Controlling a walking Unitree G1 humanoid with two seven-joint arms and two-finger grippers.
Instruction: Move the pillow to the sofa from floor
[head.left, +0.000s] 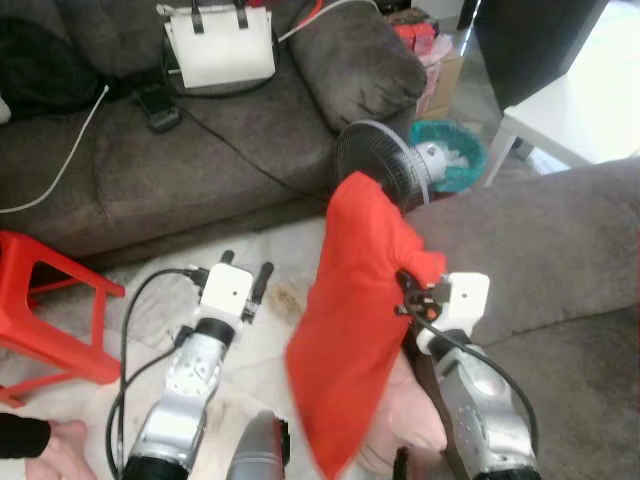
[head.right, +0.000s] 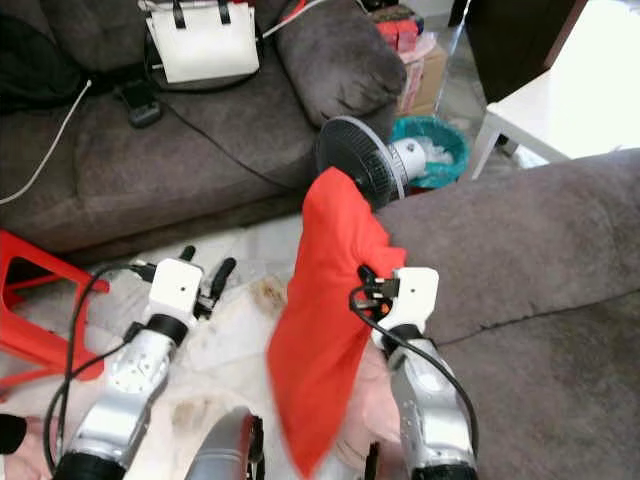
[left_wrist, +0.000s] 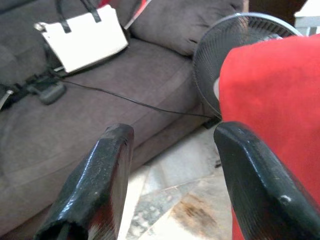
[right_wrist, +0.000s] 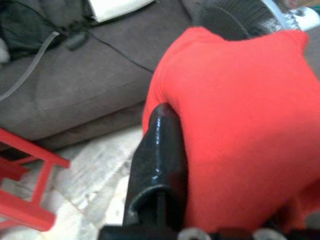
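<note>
The red pillow (head.left: 350, 320) hangs limp in the air above the pale tiled floor, its top bunched in my right gripper (head.left: 412, 285), which is shut on it. In the right wrist view one black finger (right_wrist: 160, 150) presses into the red cloth (right_wrist: 240, 125). My left gripper (head.left: 247, 265) is open and holds nothing, low over the floor to the left of the pillow; its wrist view has the pillow's edge (left_wrist: 280, 115) beside one finger. A grey sofa (head.left: 200, 160) stands ahead, and a second grey sofa section (head.left: 540, 240) lies right beside my right arm.
On the far sofa lie a white handbag (head.left: 220, 45), a black device and cables. A black floor fan (head.left: 385, 160) stands just behind the pillow. A red stool (head.left: 50, 310) is at the left, a teal bin (head.left: 455, 155) and white table (head.left: 570, 110) at the back right. A person's bare foot is at the bottom left.
</note>
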